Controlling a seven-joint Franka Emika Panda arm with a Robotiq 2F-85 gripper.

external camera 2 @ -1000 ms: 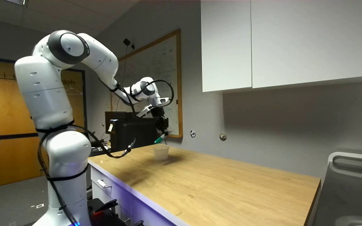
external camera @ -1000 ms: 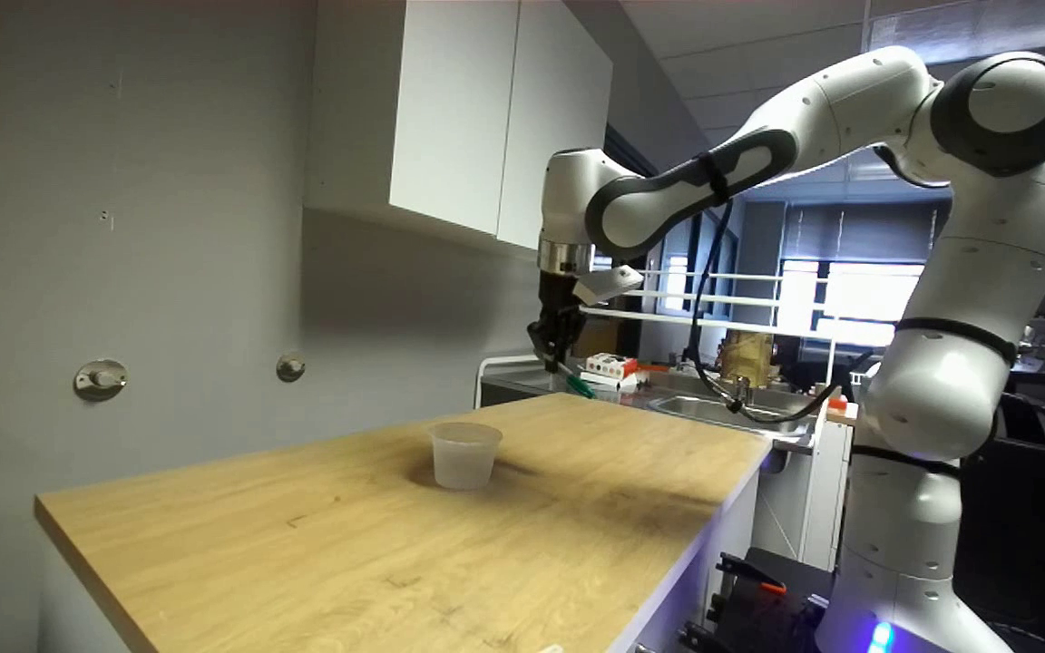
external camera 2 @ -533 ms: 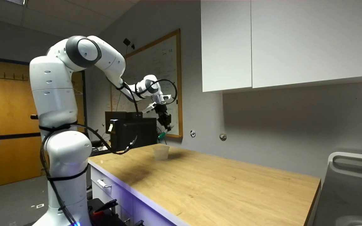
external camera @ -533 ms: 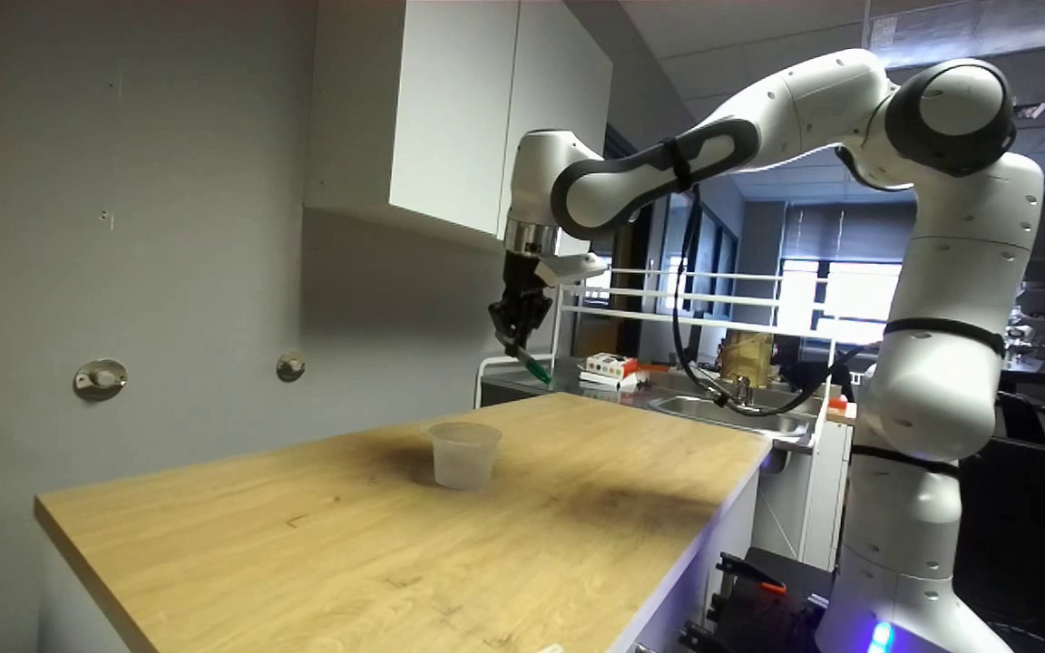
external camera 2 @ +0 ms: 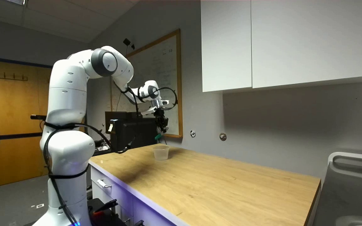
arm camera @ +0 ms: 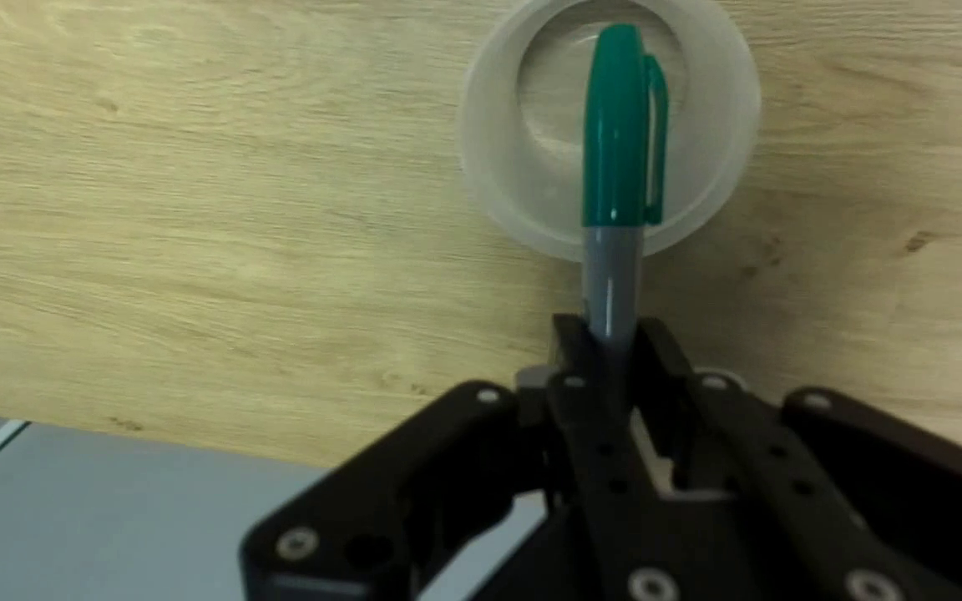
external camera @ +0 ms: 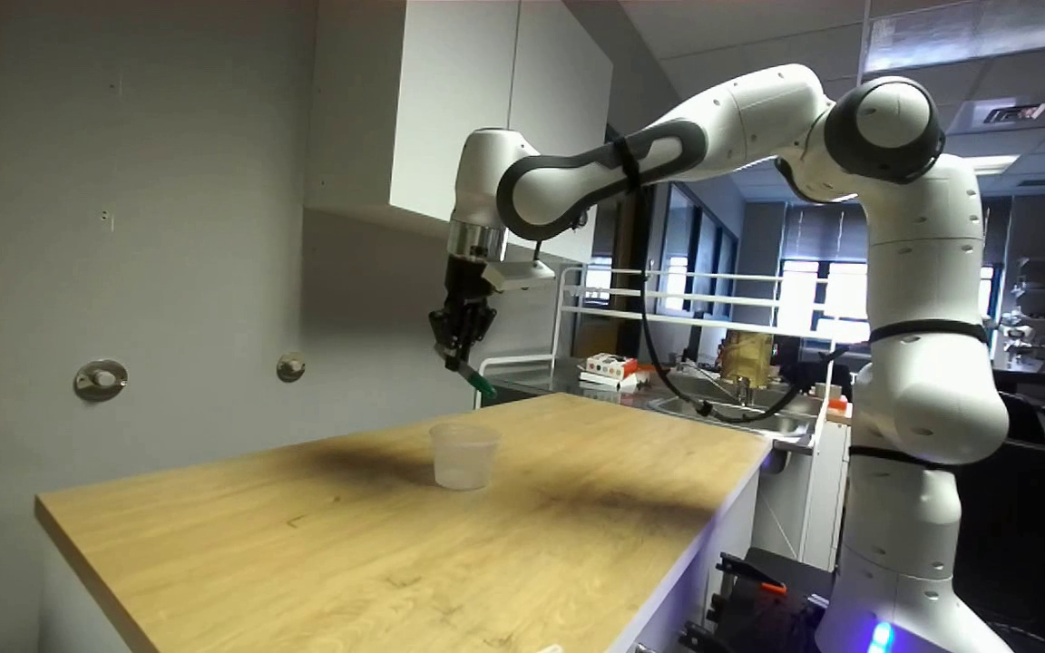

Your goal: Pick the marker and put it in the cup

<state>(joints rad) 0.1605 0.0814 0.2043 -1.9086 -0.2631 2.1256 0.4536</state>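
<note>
Sharply bent at its high elbow, the arm slopes down to the wrist; the gripper points downward over the counter, fingers clamped on the marker by its grey barrel; it slants, green cap lowest, above and apart from the upright cup.

The black gripper points downward, leaning slightly, its two fingers close together in a pinch. Just above the gripper, a shiny metal collar joins it to the rounded white wrist. Behind the gripper, the forearm slopes up to a bent elbow, well above it. Farther behind it, the upper arm is nearly upright between elbow and base, where a blue light glows.
</note>
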